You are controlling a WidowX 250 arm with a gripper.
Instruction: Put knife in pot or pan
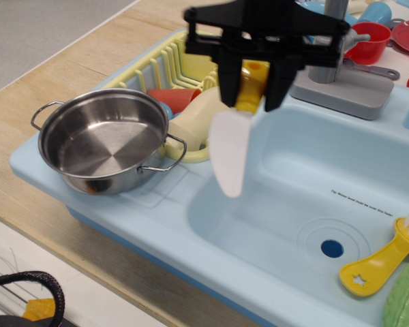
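At the far left of the light blue plastic toy sink unit (48, 170), on its flat corner, stands the shiny round stainless-steel pot (103, 141), shallow and wide, with a wire loop handle at each side; its inside shows only bare metal. Right of the pot and behind it lies the yellow plastic dish rack (170, 61), holding an orange-red cup (172, 99) and a cream rounded piece (194, 121) that leans toward the pot's right handle.

Right of the pot, in the air above the sink's left rim, hangs the black robot gripper (252, 88). Its two fingers are closed narrowly on the yellow handle of the toy plastic knife (233, 146), whose broad white rounded blade points down, tip over the sink's edge, clear of the pot and just right of its near handle.

Further right from the pot, behind the basin, sits a grey faucet base (347, 85), with a red cup (369, 41) behind it. In the basin floor is a dark blue drain hole (332, 248). At the far right lie a yellow brush with white bristles and a star cutout (382, 262) and, beside it, a green bumpy object (405, 300) cut off by the frame edge.
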